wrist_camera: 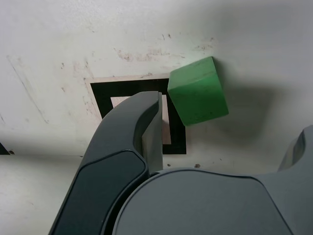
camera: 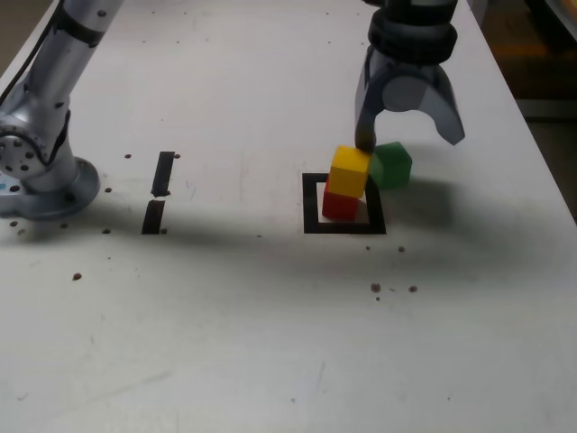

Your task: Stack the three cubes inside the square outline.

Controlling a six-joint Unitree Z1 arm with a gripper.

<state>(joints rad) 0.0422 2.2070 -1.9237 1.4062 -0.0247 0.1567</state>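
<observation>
The gripper [camera: 410, 135] hangs in the upper right of the exterior view, pointing down at the white surface [camera: 270, 316]. Its two grey fingers [camera: 448, 113] are spread wide and hold nothing. The tip of the finger on the exterior view's left sits just at the upper back edge of the yellow cube [camera: 350, 170]; whether it touches cannot be told. The other finger ends above bare surface, past the green cube [camera: 391, 165].

The yellow cube rests on the red cube [camera: 340, 204], shifted a little toward the upper right, and that pair stands inside the square outline [camera: 311, 206] right of the frame's centre. The green cube lies on the surface just outside the outline's upper right corner, close behind the stack. In the wrist view it [wrist_camera: 198, 91] shows turned askew by the outline's [wrist_camera: 100, 93] corner, between the two fingers.

At the left of the exterior view are two short black tape strips [camera: 163, 173] and the arm's base [camera: 41, 180].
</observation>
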